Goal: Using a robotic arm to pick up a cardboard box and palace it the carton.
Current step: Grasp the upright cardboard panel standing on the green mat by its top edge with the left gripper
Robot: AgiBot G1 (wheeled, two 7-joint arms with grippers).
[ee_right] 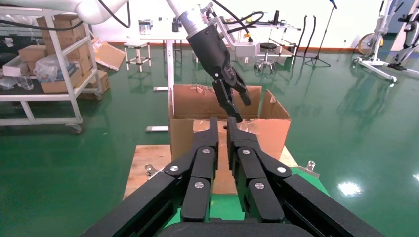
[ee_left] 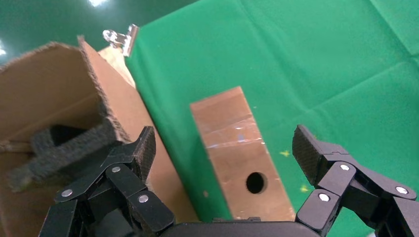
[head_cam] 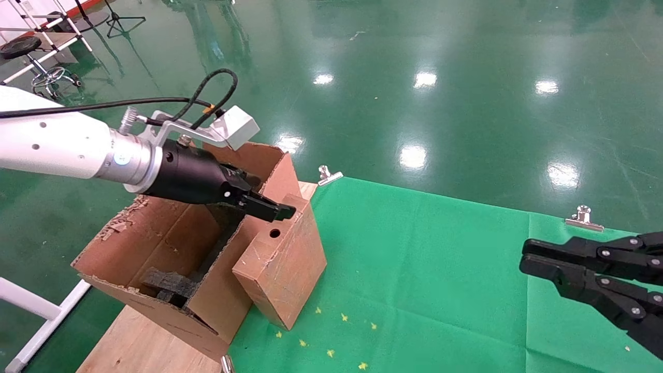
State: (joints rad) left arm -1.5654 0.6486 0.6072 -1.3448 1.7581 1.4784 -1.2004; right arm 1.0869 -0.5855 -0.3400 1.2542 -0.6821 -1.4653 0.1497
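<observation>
The left gripper [head_cam: 269, 207] on the white robotic arm [head_cam: 57, 147] is hovering just above the cardboard box [head_cam: 282, 259], fingers [ee_left: 143, 148] spread wide, gripping nothing. The box is standing on the green cloth [head_cam: 440, 269], beside the carton [head_cam: 171, 243], its long axis running away from the fingers. The carton is holding dark foam pieces [head_cam: 171, 284]. The right gripper [head_cam: 523, 256], closed and empty, is waiting well apart.

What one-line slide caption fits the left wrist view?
Open left gripper hovers above small brown taped cardboard box beside large corrugated carton.
</observation>
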